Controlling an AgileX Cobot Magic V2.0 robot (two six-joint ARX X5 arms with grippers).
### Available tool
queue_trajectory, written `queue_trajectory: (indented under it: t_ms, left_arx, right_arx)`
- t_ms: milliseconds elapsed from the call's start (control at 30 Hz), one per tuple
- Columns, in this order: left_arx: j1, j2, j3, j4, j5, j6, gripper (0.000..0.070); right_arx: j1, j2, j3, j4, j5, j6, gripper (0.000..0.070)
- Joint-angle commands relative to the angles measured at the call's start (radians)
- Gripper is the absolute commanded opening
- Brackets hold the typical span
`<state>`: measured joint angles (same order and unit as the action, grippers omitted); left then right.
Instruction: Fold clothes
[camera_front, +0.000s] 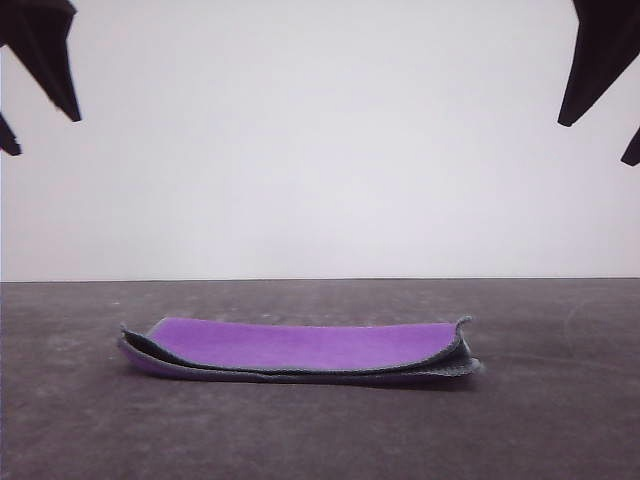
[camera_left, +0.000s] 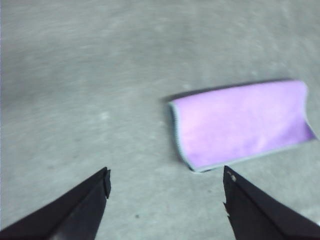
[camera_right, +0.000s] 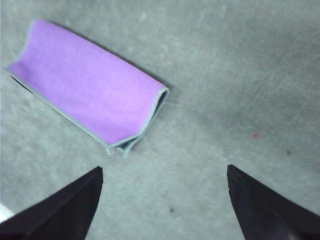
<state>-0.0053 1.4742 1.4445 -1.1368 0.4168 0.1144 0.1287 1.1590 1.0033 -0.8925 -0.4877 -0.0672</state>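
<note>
The clothes (camera_front: 300, 348) are one small cloth lying folded in half on the dark grey table (camera_front: 560, 400), purple face up, with a dark grey inner face and grey hem showing along the open front edge. The left wrist view shows the same cloth (camera_left: 240, 122) as a purple rectangle, and the right wrist view shows the cloth (camera_right: 87, 82) with its open end lifted a little. My left gripper (camera_left: 166, 182) is open and held well above the table, off to the cloth's left. My right gripper (camera_right: 165, 175) is open too, raised high on the cloth's right. Neither touches the cloth.
A plain white wall (camera_front: 320, 150) rises behind the table's far edge. Bare grey tabletop (camera_right: 240, 75) surrounds the cloth on all sides.
</note>
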Motion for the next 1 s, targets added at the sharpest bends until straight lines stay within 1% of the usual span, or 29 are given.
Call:
queue_trajectory:
  t_ms: [0, 67, 133, 200, 267, 367, 733, 867, 900, 967]
  left_arx:
    - [0.014, 0.015, 0.019, 0.001, -0.002, -0.003, 0.0443]
    - [0.027, 0.015, 0.019, 0.003, -0.002, -0.004, 0.0443]
    - [0.034, 0.015, 0.019, 0.004, -0.002, -0.004, 0.0443]
    - [0.035, 0.015, 0.019, 0.007, -0.002, -0.004, 0.0443]
    - [0.035, 0.015, 0.019, 0.008, -0.001, -0.004, 0.0443]
    - [0.035, 0.015, 0.019, 0.008, -0.001, -0.004, 0.0443]
    - [0.033, 0.015, 0.019, 0.008, 0.002, -0.013, 0.0442]
    - [0.033, 0.015, 0.019, 0.008, 0.002, -0.019, 0.0442]
    - [0.033, 0.015, 0.019, 0.008, 0.002, -0.019, 0.0442]
    - [0.033, 0.015, 0.019, 0.008, 0.002, -0.019, 0.0442]
  right_arx:
    - [0.002, 0.023, -0.065, 0.047, -0.059, 0.056, 0.0501]
    - [0.003, 0.03, -0.137, 0.124, -0.123, 0.092, 0.0501]
    - [0.009, 0.047, -0.213, 0.232, -0.179, 0.144, 0.0501]
    - [0.018, 0.073, -0.27, 0.33, -0.203, 0.196, 0.0501]
    - [0.023, 0.107, -0.296, 0.393, -0.206, 0.225, 0.0501]
    - [0.034, 0.172, -0.298, 0.446, -0.208, 0.251, 0.0501]
    - [0.079, 0.45, -0.298, 0.727, -0.356, 0.409, 0.0499]
    - [0.109, 0.502, -0.296, 0.808, -0.374, 0.461, 0.0495]
    - [0.118, 0.511, -0.296, 0.832, -0.375, 0.473, 0.0478]
    - [0.134, 0.522, -0.296, 0.869, -0.375, 0.493, 0.0414]
